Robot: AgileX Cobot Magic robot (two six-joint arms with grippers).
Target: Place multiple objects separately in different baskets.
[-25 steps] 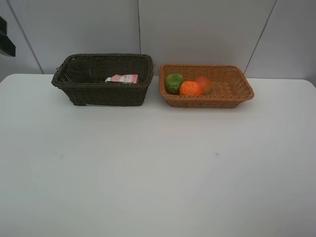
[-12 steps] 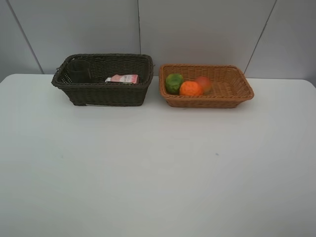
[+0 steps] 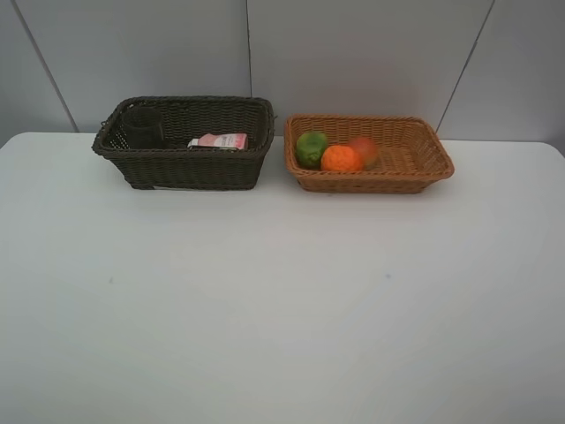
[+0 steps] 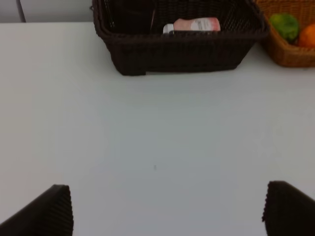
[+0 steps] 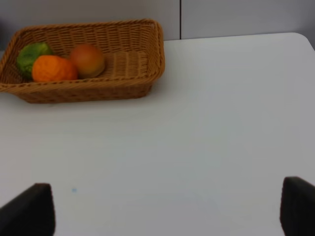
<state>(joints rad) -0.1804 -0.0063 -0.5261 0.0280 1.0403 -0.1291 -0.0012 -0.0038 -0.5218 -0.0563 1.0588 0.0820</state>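
The dark brown basket (image 3: 177,163) holds a small pink bottle (image 3: 219,140) lying on its side and a dark cylindrical container (image 3: 141,126) at its left end. In the light tan basket (image 3: 415,168) sit a green fruit (image 3: 311,147), an orange (image 3: 341,159) and a red-yellow fruit (image 3: 364,148). My left gripper (image 4: 167,211) hangs open over bare table, well short of the dark basket (image 4: 177,56) and pink bottle (image 4: 194,24). Open too, my right gripper (image 5: 165,211) is short of the tan basket (image 5: 83,91) with its orange (image 5: 53,69).
Both baskets stand side by side at the back of the white table (image 3: 282,300), close to the grey wall panels (image 3: 353,53). Neither arm shows in the high view.
A dark part of the left arm at the upper left edge of the high view has moved out of sight. The baskets and their contents have stayed put.
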